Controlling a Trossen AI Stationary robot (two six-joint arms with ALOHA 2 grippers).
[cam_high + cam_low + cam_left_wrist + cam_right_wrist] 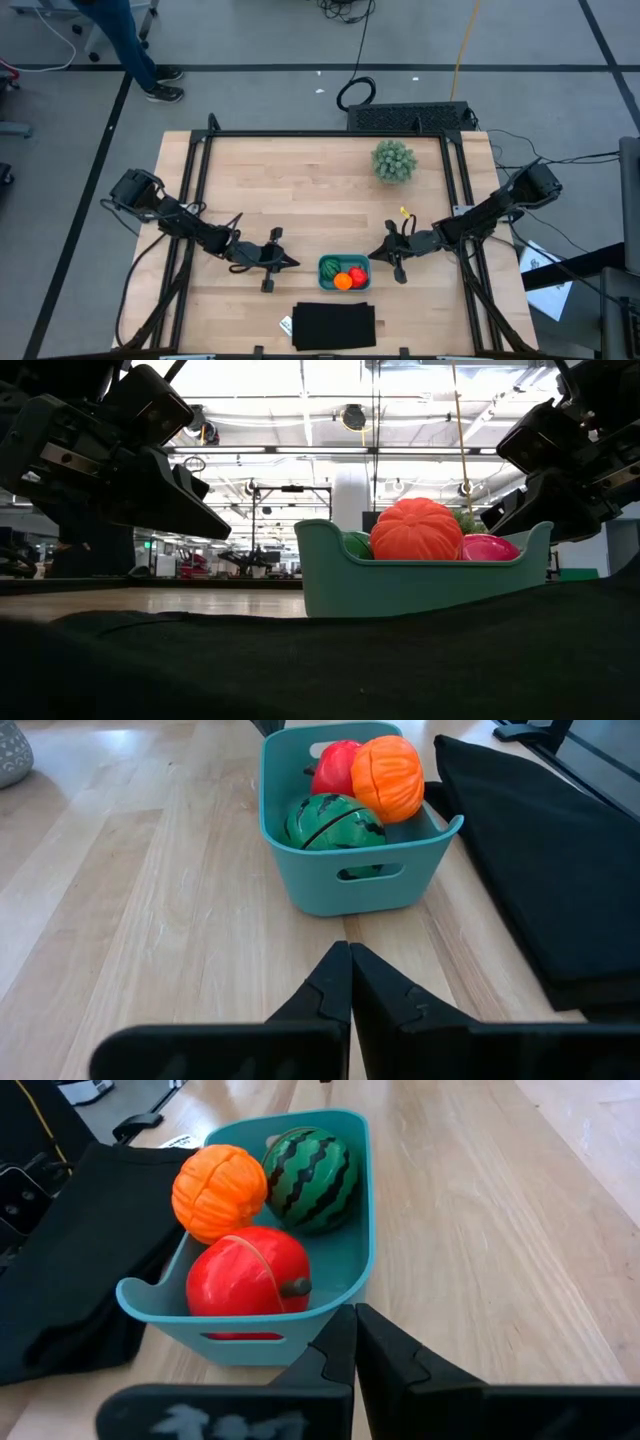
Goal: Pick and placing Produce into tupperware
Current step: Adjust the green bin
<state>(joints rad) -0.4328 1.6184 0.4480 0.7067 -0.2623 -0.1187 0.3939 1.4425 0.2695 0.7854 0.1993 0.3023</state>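
Observation:
The teal tupperware (344,272) sits on the table near its near edge. Inside lie the red fruit (247,1272), the green striped one (308,1166) and the orange ball (218,1191), the last propped higher than the others. My left gripper (292,262) hovers shut just left of the container; in its wrist view the fingertips (350,952) point at the container's short wall (350,880). My right gripper (374,251) is shut too, just right of the container, its tips (354,1312) close to the near wall (250,1330). Neither touches anything.
A flat black rectangle (334,326) lies at the table's near edge, just in front of the container. A fuzzy pale-green plant (394,160) stands toward the far right. A small white tag (286,325) lies beside the black piece. Bare wood spreads across the far half.

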